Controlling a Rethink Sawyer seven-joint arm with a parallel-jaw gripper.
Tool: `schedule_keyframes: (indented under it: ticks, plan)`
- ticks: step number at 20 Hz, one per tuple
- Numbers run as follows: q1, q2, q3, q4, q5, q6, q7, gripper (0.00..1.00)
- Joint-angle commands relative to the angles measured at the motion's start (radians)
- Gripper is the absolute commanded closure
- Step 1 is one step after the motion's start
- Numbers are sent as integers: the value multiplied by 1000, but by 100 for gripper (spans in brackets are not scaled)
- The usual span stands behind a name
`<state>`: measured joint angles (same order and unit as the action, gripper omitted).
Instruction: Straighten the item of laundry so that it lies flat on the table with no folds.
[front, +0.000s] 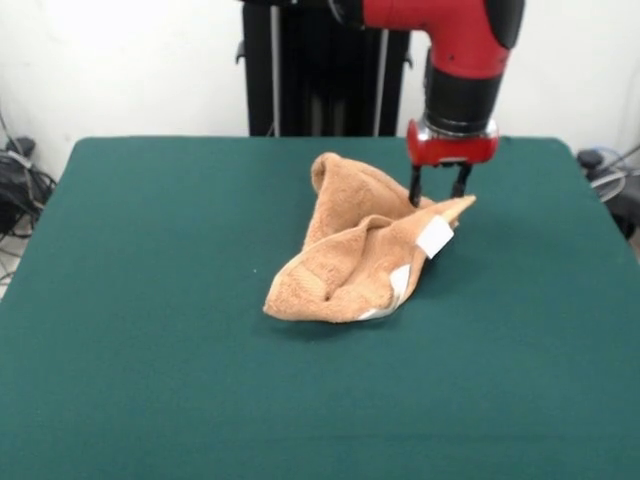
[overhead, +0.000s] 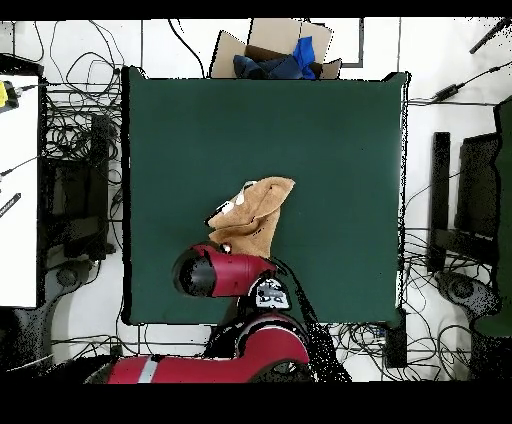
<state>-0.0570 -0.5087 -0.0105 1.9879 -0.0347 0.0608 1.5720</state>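
The orange-tan towel (front: 350, 260) lies crumpled on the green table (front: 150, 300), right of centre, with several folds and a raised hump at its far end. Its white square tag (front: 434, 237) and white label strip (front: 398, 283) show on its right side. My gripper (front: 438, 197) points straight down at the towel's far right corner. Its two black fingers (front: 415, 186) stand apart, with their tips at the cloth's edge. In the overhead view the towel (overhead: 258, 212) lies just beyond the red arm (overhead: 215, 272), which hides the gripper.
The black pedestal (front: 320, 70) stands behind the table's far edge. In the overhead view, a cardboard box with blue cloth (overhead: 275, 55) sits beyond the table's top edge. Cables and equipment (overhead: 70, 190) surround the table (overhead: 330, 150).
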Motion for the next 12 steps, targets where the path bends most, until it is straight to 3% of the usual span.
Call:
schedule_keyframes:
  ticks: [1, 12]
  plan:
    - [-65, 60, 36, -175, -68, 27, 29, 0]
    - [-117, 277, 20, -412, -157, 24, -1, 0]
